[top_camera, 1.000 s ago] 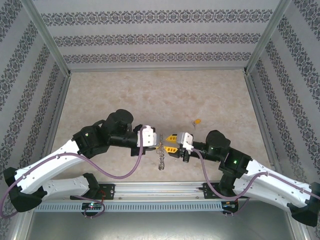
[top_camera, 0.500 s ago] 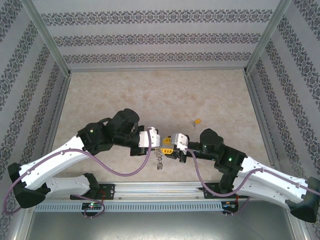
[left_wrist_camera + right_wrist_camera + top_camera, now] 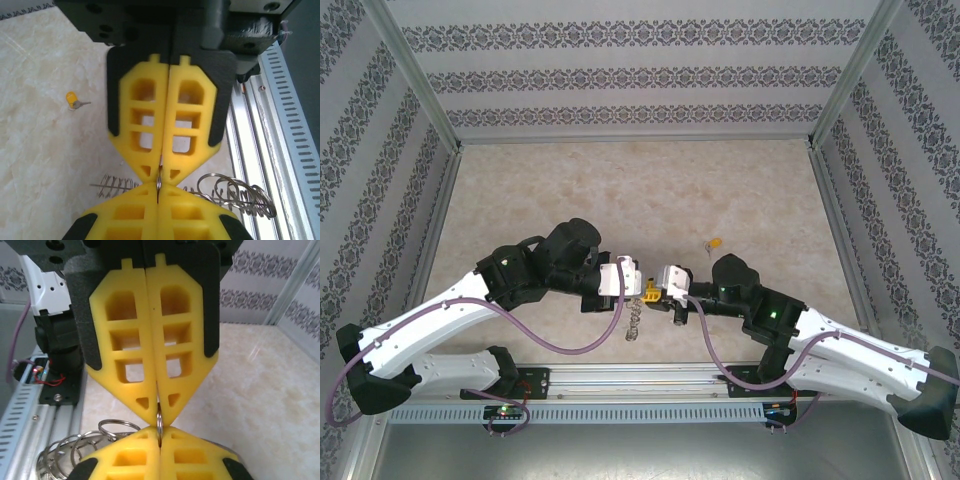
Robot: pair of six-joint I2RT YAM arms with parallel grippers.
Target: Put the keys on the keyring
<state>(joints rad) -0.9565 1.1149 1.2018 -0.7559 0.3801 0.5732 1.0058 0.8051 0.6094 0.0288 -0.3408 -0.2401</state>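
My left gripper (image 3: 636,284) and right gripper (image 3: 658,290) meet tip to tip above the near middle of the table. Both are shut on the same thin grey rim of the keyring (image 3: 159,183), seen edge-on between the yellow fingers (image 3: 159,426). The keyring's wire loops (image 3: 235,192) hang below the tips and dangle as a cluster (image 3: 634,322); they also show at the lower left of the right wrist view (image 3: 75,450). The tiny key (image 3: 715,242) with its yellow-orange head lies loose on the table, behind and right of the grippers, and at the left of the left wrist view (image 3: 73,100).
A slotted aluminium rail (image 3: 640,378) runs along the near table edge just under the grippers (image 3: 270,125). Patterned walls (image 3: 640,75) and metal posts close in three sides. Marbled tabletop (image 3: 620,190) stretches behind the arms.
The right gripper has closed, and the dangling loops have swung left. The right arm has reached further in. The key has not moved.
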